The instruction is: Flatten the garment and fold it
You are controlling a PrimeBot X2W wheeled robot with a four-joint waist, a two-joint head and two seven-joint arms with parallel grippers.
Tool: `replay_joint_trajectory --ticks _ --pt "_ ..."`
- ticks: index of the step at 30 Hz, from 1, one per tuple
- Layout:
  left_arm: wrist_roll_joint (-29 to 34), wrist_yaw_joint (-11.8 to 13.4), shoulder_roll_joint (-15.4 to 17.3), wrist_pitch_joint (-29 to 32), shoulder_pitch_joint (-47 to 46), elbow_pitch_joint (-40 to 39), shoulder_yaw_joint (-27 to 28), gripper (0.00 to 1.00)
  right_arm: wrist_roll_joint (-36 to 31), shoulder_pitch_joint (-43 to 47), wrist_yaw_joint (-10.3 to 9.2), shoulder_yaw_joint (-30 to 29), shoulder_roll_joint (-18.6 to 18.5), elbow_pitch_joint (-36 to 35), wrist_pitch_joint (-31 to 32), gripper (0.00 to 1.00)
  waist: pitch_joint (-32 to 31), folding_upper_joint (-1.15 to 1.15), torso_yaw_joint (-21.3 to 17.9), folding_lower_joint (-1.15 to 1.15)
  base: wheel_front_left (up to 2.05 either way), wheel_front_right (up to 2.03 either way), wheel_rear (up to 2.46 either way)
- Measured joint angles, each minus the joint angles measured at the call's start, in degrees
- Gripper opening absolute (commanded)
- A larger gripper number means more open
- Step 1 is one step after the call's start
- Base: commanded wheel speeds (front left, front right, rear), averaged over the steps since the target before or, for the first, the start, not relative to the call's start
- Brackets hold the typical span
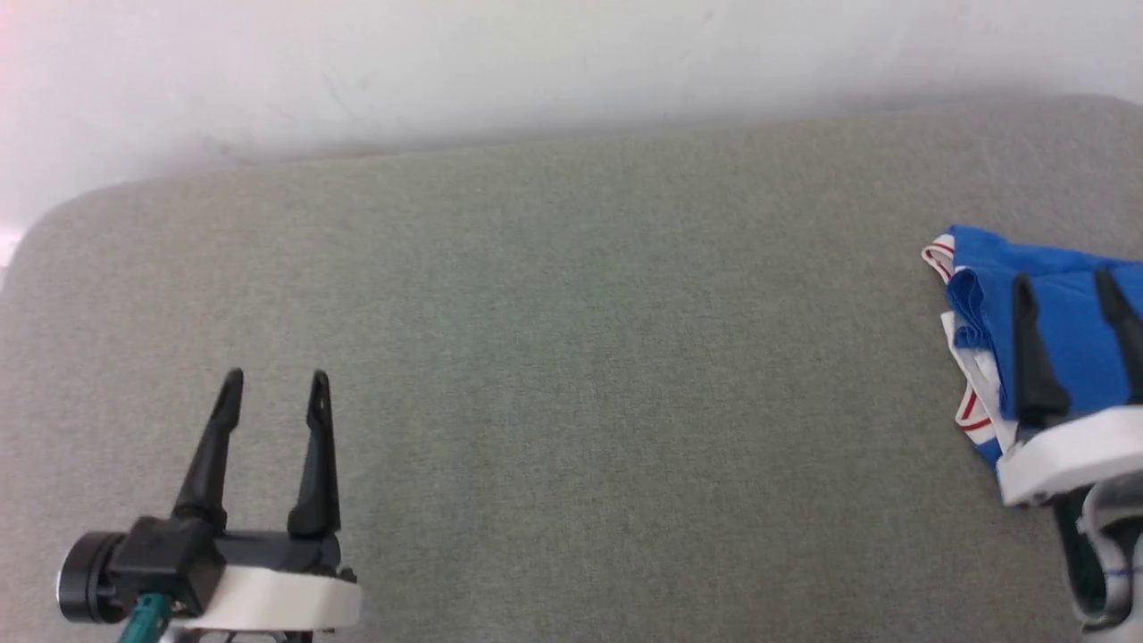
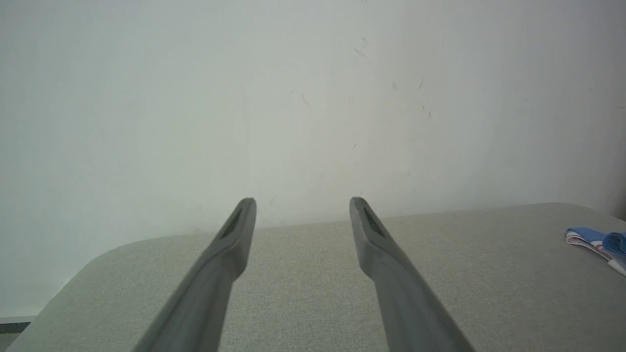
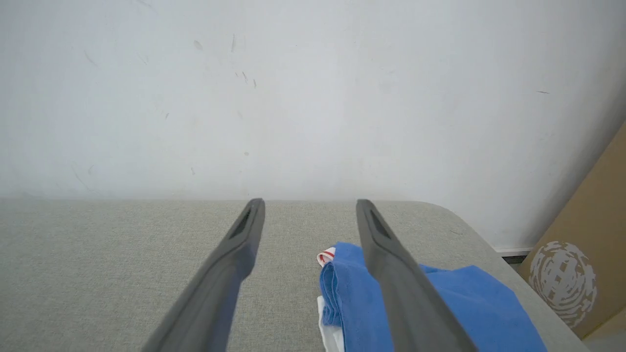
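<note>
The garment (image 1: pixel 1063 330), royal blue with white parts and red-and-white striped trim, lies bunched at the right edge of the grey table (image 1: pixel 571 375); its lettering is hidden. My right gripper (image 1: pixel 1063 281) hovers over it, open, nothing between its fingers. In the right wrist view the blue cloth (image 3: pixel 455 303) lies under and beside the right finger of that gripper (image 3: pixel 309 201). My left gripper (image 1: pixel 275 377) stands open over bare table at the lower left, far from the cloth. The left wrist view has that gripper (image 2: pixel 302 199) open and a corner of the garment (image 2: pixel 599 243) at far right.
A white wall (image 1: pixel 536 62) runs close behind the table's far edge. The table's corners are rounded. A brown cardboard box (image 3: pixel 582 264) with a pale round print stands beyond the table's right end.
</note>
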Motion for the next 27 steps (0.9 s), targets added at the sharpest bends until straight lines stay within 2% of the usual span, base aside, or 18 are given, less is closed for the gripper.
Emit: replay_joint_trajectory --ticks 5,10,18,27 --pt "1.5 -0.2 -0.3 0.0 2.3 1.2 -0.8 1.0 -0.7 5.3 0.0 1.1 2.4 -0.4 -4.6 1.0 -2.5 0.0 1.2 0.0 0.0 0.0 0.0" --pt "3.0 -0.4 -1.7 0.0 4.6 1.9 -1.6 1.0 -1.9 9.4 0.0 4.6 3.7 -0.1 -8.3 1.0 -4.8 0.0 1.9 0.0 0.0 0.0 0.0" --pt "3.1 -0.6 -4.4 0.0 7.5 4.9 -1.5 1.0 -3.7 12.6 0.0 7.4 4.3 3.7 -10.6 1.0 -6.6 0.0 2.8 0.01 0.0 0.0 0.0" --pt "4.1 -2.3 -6.5 0.0 9.5 6.3 -0.9 1.0 -4.5 14.4 0.0 8.3 4.4 4.7 -12.2 1.0 -7.0 0.0 3.9 0.01 0.0 0.0 0.0"
